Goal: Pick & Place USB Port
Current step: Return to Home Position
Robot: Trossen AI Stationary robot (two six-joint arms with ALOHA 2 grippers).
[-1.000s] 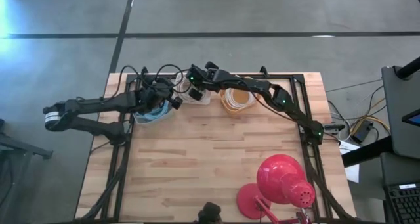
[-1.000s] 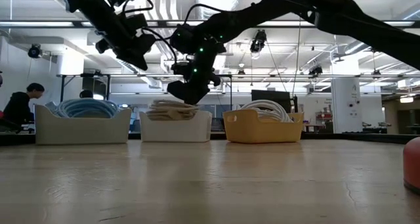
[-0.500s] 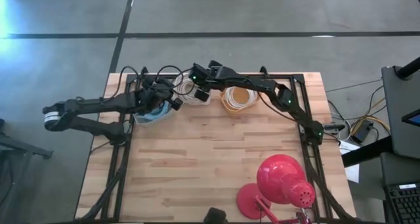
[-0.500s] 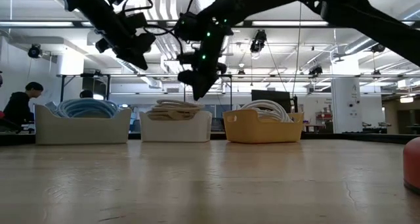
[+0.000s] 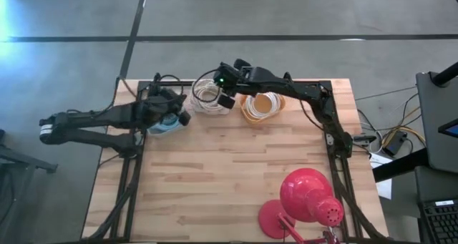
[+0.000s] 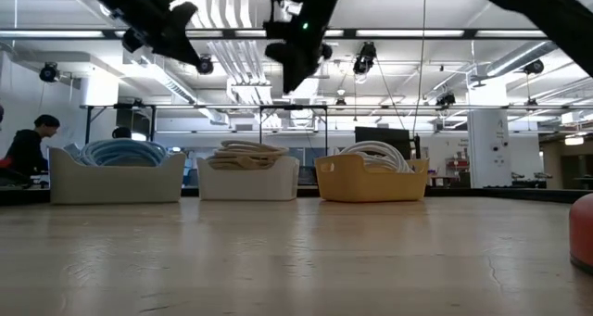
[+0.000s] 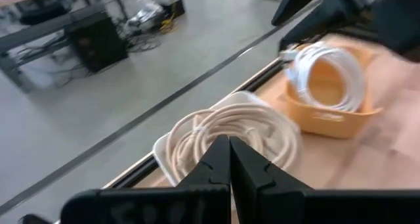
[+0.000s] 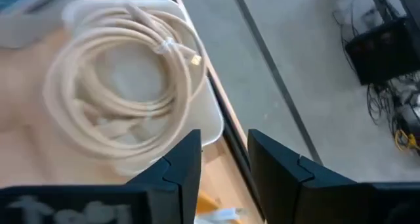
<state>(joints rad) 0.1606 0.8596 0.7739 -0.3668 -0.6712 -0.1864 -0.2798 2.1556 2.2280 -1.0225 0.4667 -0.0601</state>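
Pale butcher-block table [image 5: 215, 172] carries bins along its far edge. Coiled beige USB cable [image 8: 118, 140] lies in the middle white plastic bin [image 8: 211, 115], left of the yellow plastic bin [image 7: 328, 127]. Right gripper [image 8: 223, 142] hangs above it, fingers spread, empty; left gripper [image 7: 229, 144] hovers farther left, fingers pressed together on nothing. Light, floppy, springy, I judge: pinch across several bundled loops, not the plug.

Open-plan robotics lab: concrete floor [image 5: 250, 11], exposed ceiling ducts [image 6: 222, 61], strip lights [image 6: 398, 33], person [image 6: 28, 147] at far desk.
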